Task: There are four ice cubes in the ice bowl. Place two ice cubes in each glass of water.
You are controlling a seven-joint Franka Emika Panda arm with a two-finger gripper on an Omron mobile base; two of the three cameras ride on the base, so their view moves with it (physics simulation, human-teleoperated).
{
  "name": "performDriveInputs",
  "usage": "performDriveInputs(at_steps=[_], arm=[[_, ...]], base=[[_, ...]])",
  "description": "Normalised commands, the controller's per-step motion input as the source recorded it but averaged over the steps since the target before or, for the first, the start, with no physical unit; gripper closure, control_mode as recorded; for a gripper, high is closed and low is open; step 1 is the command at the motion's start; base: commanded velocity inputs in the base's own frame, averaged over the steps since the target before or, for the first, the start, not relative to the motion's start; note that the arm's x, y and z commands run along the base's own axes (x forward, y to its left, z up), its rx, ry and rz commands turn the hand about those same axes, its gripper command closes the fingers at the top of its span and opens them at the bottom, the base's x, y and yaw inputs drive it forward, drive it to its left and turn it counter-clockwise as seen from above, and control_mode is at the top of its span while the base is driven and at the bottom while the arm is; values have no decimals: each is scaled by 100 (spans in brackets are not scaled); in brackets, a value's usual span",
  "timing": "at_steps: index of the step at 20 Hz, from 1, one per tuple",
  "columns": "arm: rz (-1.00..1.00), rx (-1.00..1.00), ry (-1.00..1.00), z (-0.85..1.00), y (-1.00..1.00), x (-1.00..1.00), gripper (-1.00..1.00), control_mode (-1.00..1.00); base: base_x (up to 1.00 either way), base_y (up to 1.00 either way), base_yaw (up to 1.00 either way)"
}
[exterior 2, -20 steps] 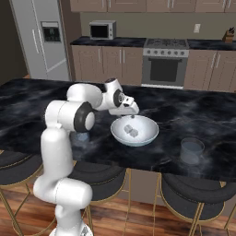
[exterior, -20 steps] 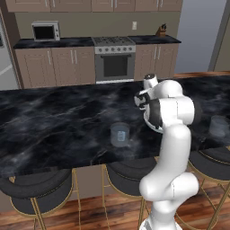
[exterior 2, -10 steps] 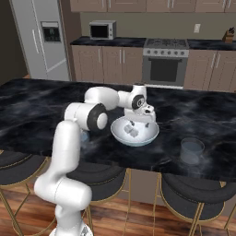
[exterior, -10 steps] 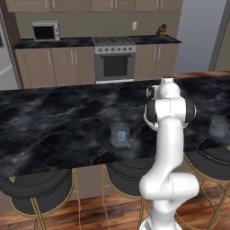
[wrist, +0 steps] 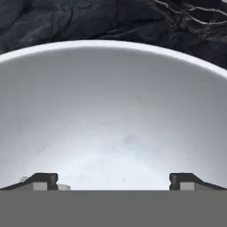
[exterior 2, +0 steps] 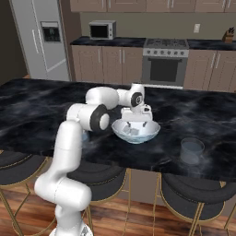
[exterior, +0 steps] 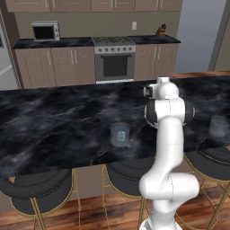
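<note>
A long table [exterior 2: 41, 106] of black marble with pale veins runs across the kitchen, dark round stools on gold legs tucked along its near side. Behind stand wooden cabinets, a steel oven [exterior 2: 164, 66], a microwave [exterior 2: 102, 30] and a grey fridge [exterior 2: 44, 41]. The wide white ice bowl [exterior 2: 136, 131] sits mid-table with pale ice cubes [exterior 2: 132, 131] inside — the gripper [exterior 2: 136, 120] hangs just above it, jaws spread wide, empty. Two clear bluish glasses [exterior 2: 191, 150] [exterior: 120, 134] stand well apart.
</note>
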Motion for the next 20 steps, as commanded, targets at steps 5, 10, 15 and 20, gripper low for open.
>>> performDriveInputs(at_steps=[5, 10, 15, 20], arm=[[10, -1, -9, 0, 11, -48, -100, -100], [15, 0, -28, 0, -32, -49, -100, -100], [40, 0, -30, 0, -17, -82, -100, -100], [13, 0, -6, 0, 31, 2, -100, -100]], base=[[0, 0, 0], [0, 0, 0], [0, 0, 0], [0, 0, 0]])
